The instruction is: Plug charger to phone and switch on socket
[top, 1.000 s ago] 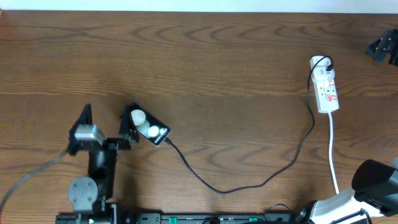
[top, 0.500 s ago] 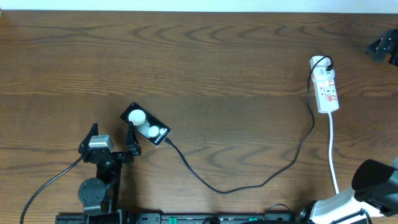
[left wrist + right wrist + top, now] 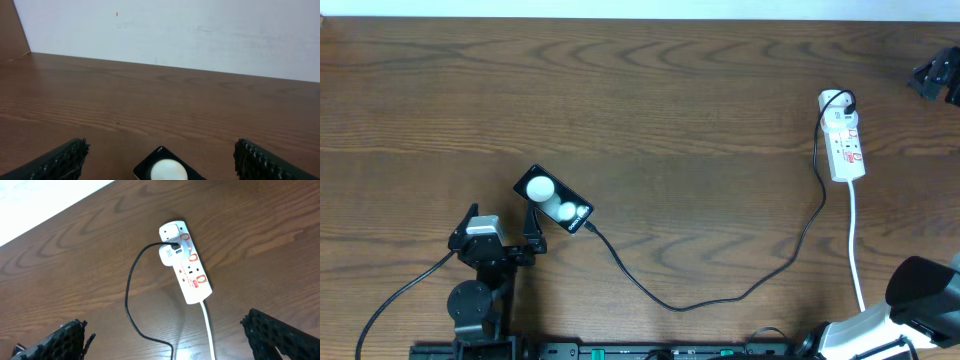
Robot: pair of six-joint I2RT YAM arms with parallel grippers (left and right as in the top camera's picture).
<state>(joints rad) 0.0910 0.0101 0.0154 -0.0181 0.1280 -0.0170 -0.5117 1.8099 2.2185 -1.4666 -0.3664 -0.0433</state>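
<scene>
Since thin black cable (image 3: 675, 308) apparently meets black slab phone (image 3: 553, 200), your left end effector (image 3: 500, 228) stands open; right end effector (image 3: 170, 332), open, overlooks white power strip (image 3: 185, 265).

On the brown wood-grain table (image 3: 260, 230), the white elongated plastic power strip with red marks (image 3: 192, 277) lies aslant from 11 to 5 o'clock, with a thin black cable (image 3: 128, 295) leaving its white adapter (image 3: 169, 256) toward 7 o'clock, a white cord (image 3: 209, 330) exiting toward 6 o'clock, and the right gripper (image 3: 165, 325) spread wide.
</scene>
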